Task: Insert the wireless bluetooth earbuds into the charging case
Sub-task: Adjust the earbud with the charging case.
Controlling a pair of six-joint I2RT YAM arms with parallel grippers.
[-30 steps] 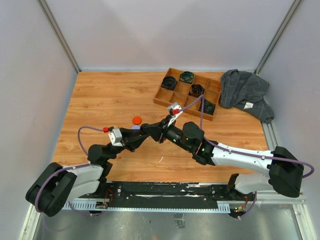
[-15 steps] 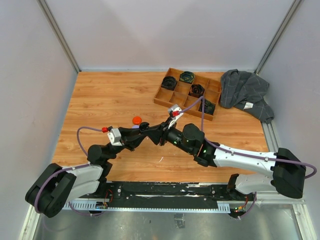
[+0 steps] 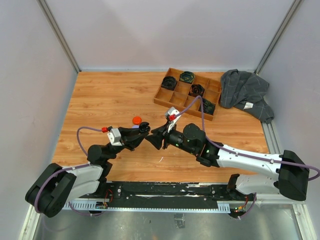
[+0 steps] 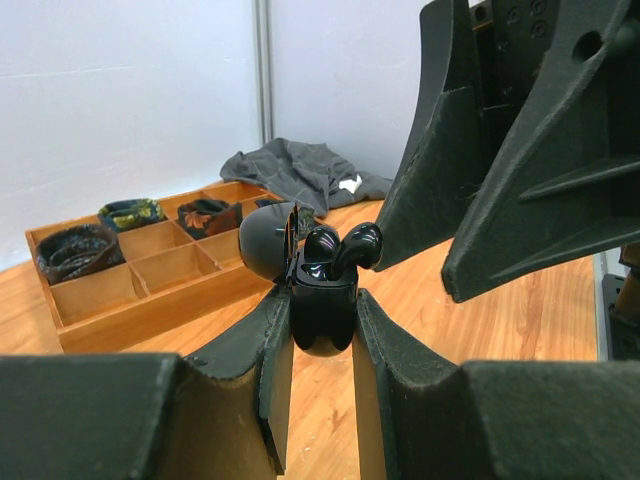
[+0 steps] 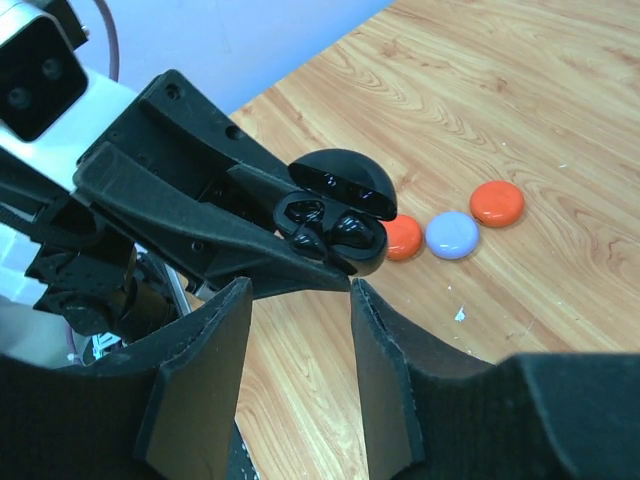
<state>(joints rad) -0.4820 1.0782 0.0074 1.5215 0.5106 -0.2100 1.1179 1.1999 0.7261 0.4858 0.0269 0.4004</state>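
Note:
My left gripper (image 4: 318, 330) is shut on a black charging case (image 4: 322, 305), held above the wooden table with its lid (image 4: 268, 242) hinged open. Two glossy black earbuds (image 4: 340, 248) sit in the case's wells, stems down. In the right wrist view the same case (image 5: 352, 250) and earbuds (image 5: 322, 226) lie just beyond my right gripper (image 5: 300, 300), which is open with nothing between its fingers. From above, the right gripper (image 3: 157, 138) faces the left gripper (image 3: 145, 131) tip to tip near the table's middle.
Three small round cases lie on the table: orange (image 5: 403, 237), lilac (image 5: 452, 235) and orange (image 5: 497, 203). A wooden compartment tray (image 3: 170, 106) with rolled-up dark and patterned cloths stands at the back right, with a grey cloth (image 3: 245, 92) beside it.
My right gripper has opened and drawn back a little from the case. The left gripper keeps hold of the case and has barely moved.

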